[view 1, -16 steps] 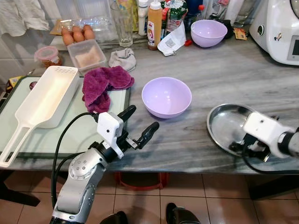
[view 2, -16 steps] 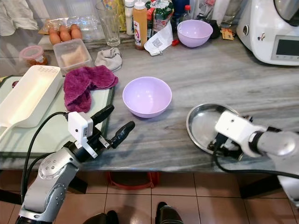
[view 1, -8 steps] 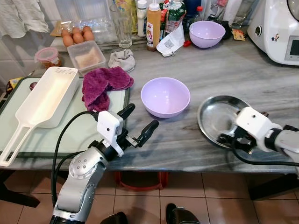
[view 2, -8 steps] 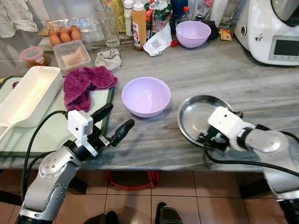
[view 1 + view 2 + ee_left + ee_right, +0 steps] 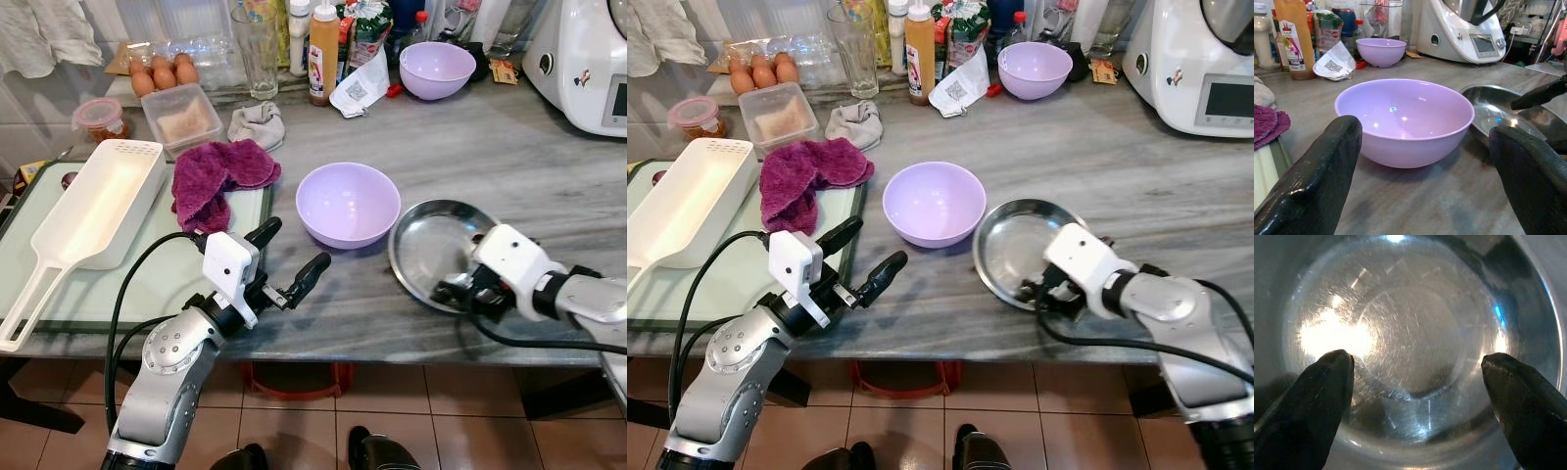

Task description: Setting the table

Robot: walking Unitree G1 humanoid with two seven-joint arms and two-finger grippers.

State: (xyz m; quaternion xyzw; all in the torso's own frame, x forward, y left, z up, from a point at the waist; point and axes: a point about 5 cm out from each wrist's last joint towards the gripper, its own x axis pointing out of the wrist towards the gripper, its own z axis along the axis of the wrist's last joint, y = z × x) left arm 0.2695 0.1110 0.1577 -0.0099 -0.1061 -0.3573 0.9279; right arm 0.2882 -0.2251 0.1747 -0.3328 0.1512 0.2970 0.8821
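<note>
Steel plate [image 5: 436, 250]: in the left eye view you find it on the grey marble counter [image 5: 509, 147], just right of the near lilac bowl [image 5: 348, 203], close to the front edge.
Right gripper [image 5: 458, 292]: sits at the plate's near rim; you see its fingers spread, but contact with the rim cannot be confirmed here.
Left gripper [image 5: 291, 257]: held over the counter's front edge, left of the bowl, fingers parted and empty.
Other items: note the purple cloth [image 5: 216, 176] lying across the corner of the pale green board [image 5: 157, 274], the white scoop-shaped tray [image 5: 93, 211] on that board, a second lilac bowl [image 5: 437, 69] at the back, and the white kitchen machine [image 5: 583, 59] at far right.
Right eye view: you get the same layout; plate rim near the bowl, whether touching cannot be told.
Left wrist view: you look between two spread black fingers [image 5: 1312, 181] at the near bowl, with the plate beside it.
Right wrist view: both fingers [image 5: 1308, 406] stand wide apart above the plate's shiny inside; nothing is gripped.
</note>
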